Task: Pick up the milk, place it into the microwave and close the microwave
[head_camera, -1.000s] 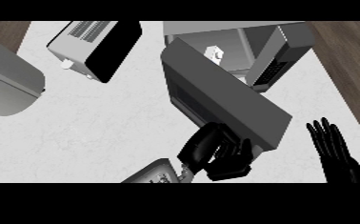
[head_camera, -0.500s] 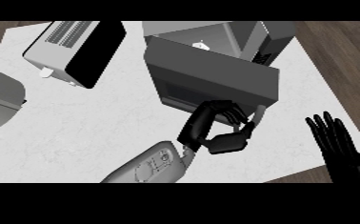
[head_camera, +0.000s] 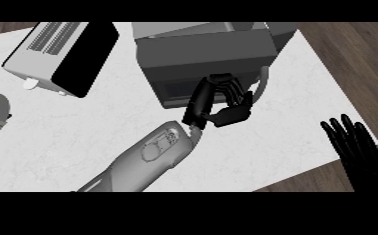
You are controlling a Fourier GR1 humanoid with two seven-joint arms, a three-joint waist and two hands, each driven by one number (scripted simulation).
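My left robot hand, fingers curled and holding nothing, pressed the microwave door near the bench's far edge; the milk was hidden, presumably inside, so only the closing seemed left, while my right robot hand rested open.

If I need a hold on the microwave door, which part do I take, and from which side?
Take the pale bar handle along the door's right edge: it stands off the dark front, so fingers can probably hook behind it. Come from the counter's near side, where the left hand lies against the door. The right hand rests open at the view's lower right.
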